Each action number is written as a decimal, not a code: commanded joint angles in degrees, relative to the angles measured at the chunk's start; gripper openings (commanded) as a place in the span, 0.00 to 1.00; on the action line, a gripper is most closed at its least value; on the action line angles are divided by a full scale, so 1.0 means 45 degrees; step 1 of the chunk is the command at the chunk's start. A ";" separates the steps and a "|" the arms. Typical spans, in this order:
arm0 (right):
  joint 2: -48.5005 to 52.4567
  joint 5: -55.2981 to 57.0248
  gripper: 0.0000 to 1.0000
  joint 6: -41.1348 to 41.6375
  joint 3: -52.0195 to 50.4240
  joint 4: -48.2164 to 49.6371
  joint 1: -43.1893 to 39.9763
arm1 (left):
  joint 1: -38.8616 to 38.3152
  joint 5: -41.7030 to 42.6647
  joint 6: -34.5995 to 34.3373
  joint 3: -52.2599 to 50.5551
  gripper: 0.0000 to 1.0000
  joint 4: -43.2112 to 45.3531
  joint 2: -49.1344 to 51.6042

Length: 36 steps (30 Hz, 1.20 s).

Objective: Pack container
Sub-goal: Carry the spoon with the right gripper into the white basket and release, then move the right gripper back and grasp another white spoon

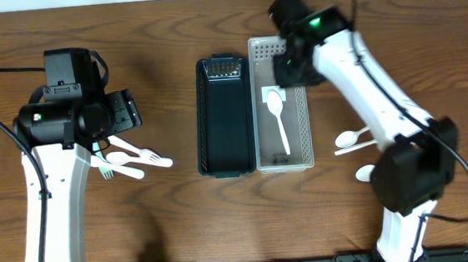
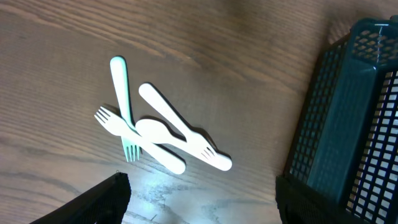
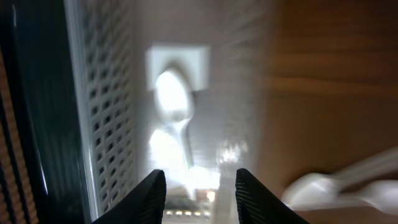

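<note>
Currently my right gripper (image 3: 200, 186) hovers released and empty over the white basket (image 1: 305, 125), where one white spoon (image 1: 280, 126) lies on its floor. My left gripper (image 2: 202, 199) is likewise released above a small pile of white cutlery (image 2: 155, 134) on the counter (image 1: 183, 227), beside the dark basket (image 1: 203, 125). Further spoons (image 1: 346, 139) lie right of the white basket.

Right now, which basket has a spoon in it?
The white basket, the right one of the two. A white spoon lies inside it, while the dark green basket beside it looks empty.
</note>
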 commanded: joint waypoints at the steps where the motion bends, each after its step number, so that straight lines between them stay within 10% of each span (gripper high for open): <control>1: -0.1817 0.2705 0.39 0.2856 0.1239 -0.0724 -0.1117 | 0.0010 -0.0034 0.0015 0.0005 0.78 -0.0034 0.0087; 17: -0.4260 0.1389 0.68 1.0530 -0.1506 -0.5119 -0.6266 | 0.0010 -0.0034 0.0019 0.0005 0.79 -0.0044 0.0087; 36: -0.4260 0.0923 0.64 1.0093 -1.1555 0.2424 -0.6543 | 0.0010 -0.0034 0.0019 0.0005 0.80 -0.0126 0.0092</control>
